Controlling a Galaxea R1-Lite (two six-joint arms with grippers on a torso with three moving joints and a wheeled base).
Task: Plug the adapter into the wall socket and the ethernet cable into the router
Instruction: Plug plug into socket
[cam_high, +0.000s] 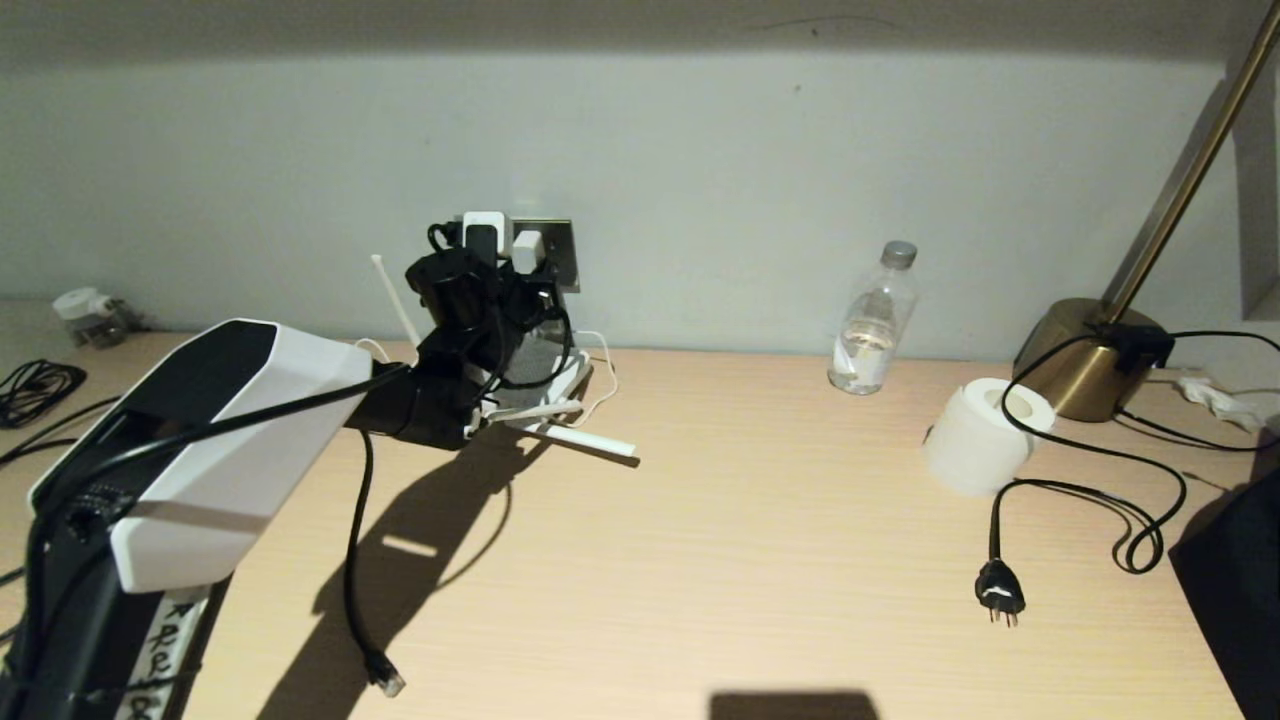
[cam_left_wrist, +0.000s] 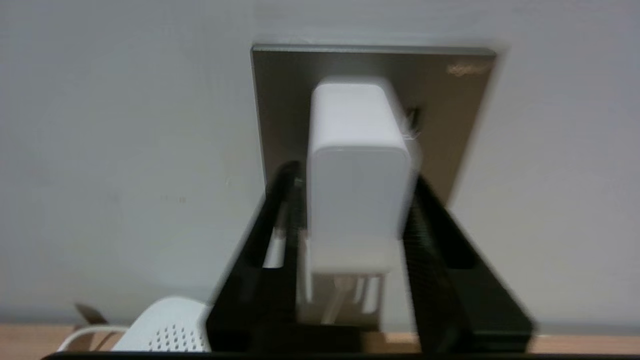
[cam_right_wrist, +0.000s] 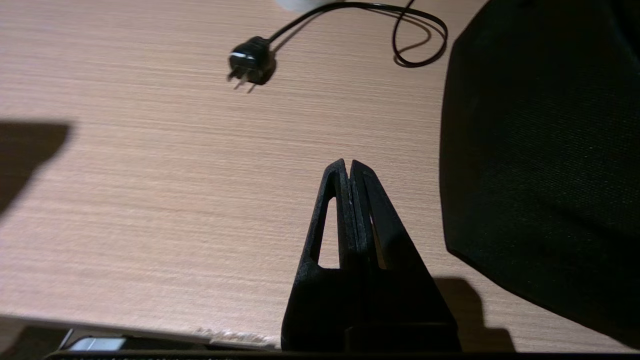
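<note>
adapter: the white adapter (cam_left_wrist: 357, 175) sits against the socket (cam_left_wrist: 450, 115), between the two fingers of the left gripper (cam_left_wrist: 350, 220). This view is blurred, so I cannot tell if its pins are fully inside. In the head view the adapter (cam_high: 527, 250) is a small white block on the plate.
socket: grey metal plate on the wall (cam_high: 562, 250). Its left part is hidden behind the gripper and the adapter.
left gripper: it is at the socket (cam_high: 470, 275), pointing at the wall. The fingers (cam_left_wrist: 280, 215) stand on both sides of the adapter; a narrow gap seems to show on the left side, but I cannot tell if they press it or are loose.
router: white box on the table (cam_high: 720, 520) under the socket, mostly hidden by the left arm. Only some antennas (cam_high: 590, 440) and a corner show; in the left wrist view a rounded white part with small holes (cam_left_wrist: 170, 335) shows.
ethernet cable: the black cable (cam_high: 352, 560) hangs from the arm area down to the table; its clear connector (cam_high: 390, 685) lies free on the wood, well apart from the router.
right gripper: it hovers over the bare table (cam_right_wrist: 349, 172), fingers pressed together, holding nothing.
other things: a black plug (cam_high: 1001, 592) with cord, a paper roll (cam_high: 980, 435), a bottle (cam_high: 872, 320) and a brass lamp base (cam_high: 1075, 360), all on the right, well apart from the socket.
</note>
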